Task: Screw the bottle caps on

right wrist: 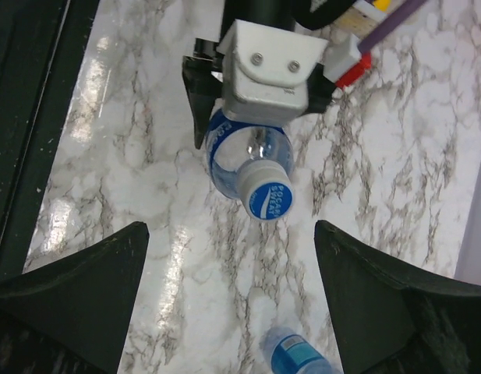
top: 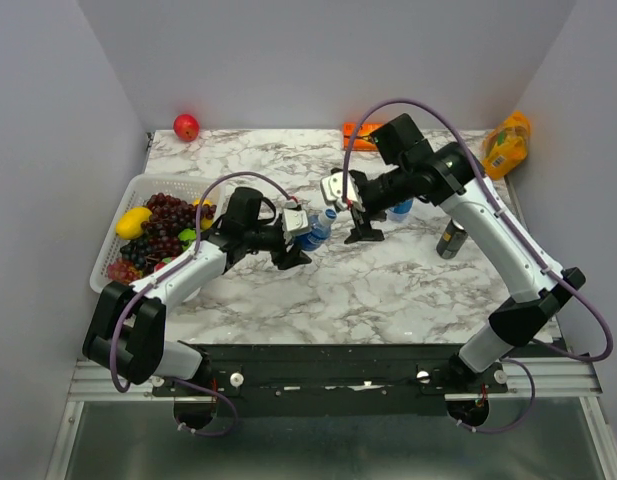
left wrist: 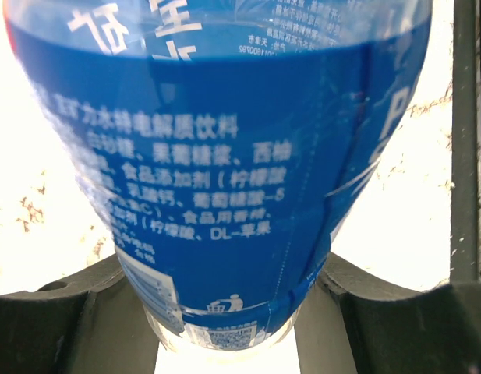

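While the left gripper (top: pixel 302 238) clamps a clear, blue-labelled plastic bottle (top: pixel 315 229) at centre frame, the right gripper (right wrist: pixel 232 296) gapes wide, empty.

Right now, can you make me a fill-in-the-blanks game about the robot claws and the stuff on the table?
1. The left claw is ___ on a Pocari Sweat bottle.
2. The right claw is ___ and holds nothing.
3. The white basket beside the left arm holds a bunch of purple ___.

Missing words: shut; open; grapes.
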Controlling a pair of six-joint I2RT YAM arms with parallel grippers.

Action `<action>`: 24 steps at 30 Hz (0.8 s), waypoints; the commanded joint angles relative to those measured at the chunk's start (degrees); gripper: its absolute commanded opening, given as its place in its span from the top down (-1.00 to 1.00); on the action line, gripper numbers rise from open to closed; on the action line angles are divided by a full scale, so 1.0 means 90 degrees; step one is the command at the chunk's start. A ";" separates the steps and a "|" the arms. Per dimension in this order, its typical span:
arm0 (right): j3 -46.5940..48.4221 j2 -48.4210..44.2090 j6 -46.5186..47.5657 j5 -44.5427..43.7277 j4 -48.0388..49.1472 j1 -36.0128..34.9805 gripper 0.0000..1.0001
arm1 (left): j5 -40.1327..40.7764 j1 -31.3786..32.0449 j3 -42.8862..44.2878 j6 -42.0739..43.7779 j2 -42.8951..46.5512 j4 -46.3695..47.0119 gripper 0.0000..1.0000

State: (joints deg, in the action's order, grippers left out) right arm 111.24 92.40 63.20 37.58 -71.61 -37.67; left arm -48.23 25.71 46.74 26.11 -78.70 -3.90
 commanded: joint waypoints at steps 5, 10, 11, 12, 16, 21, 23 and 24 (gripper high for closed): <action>-0.0407 0.0016 0.1435 0.0297 -0.0344 -0.0297 -0.76 | -0.0013 0.0150 0.0334 0.0820 -0.0026 -0.0709 1.00; -0.0280 0.0133 0.1610 0.0268 -0.0412 -0.0297 -0.50 | -0.0013 0.0229 0.0363 0.0839 -0.0016 -0.0777 1.00; -0.0261 0.0163 0.1649 0.0258 -0.0451 -0.0297 -0.47 | 0.0007 0.0267 0.0383 0.0878 -0.0016 -0.0797 1.00; -0.0251 0.0182 0.1679 0.0258 -0.0519 -0.0297 -0.43 | 0.0007 0.0287 0.0392 0.0898 -0.0016 -0.0816 1.00; -0.0260 0.0231 0.1854 0.0238 -0.0627 -0.0306 -0.28 | 0.0007 0.0317 0.0441 0.0986 0.0004 -0.0894 1.00; -0.0241 0.0290 0.1865 0.0228 -0.0666 -0.0307 -0.15 | 0.0017 0.0336 0.0480 0.1064 0.0013 -0.0973 1.00; -0.0231 0.0319 0.1826 0.0238 -0.0666 -0.0316 -0.07 | 0.0027 0.0336 0.0480 0.1074 0.0004 -0.0963 1.00; -0.0222 0.0319 0.1787 0.0238 -0.0647 -0.0307 -0.03 | 0.0036 0.0336 0.0480 0.1074 0.0013 -0.0953 1.00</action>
State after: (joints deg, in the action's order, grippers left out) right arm 107.94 94.21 78.85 38.57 -75.33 -40.18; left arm -48.21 28.53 49.28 34.50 -78.72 -12.19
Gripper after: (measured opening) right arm 0.546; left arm 0.634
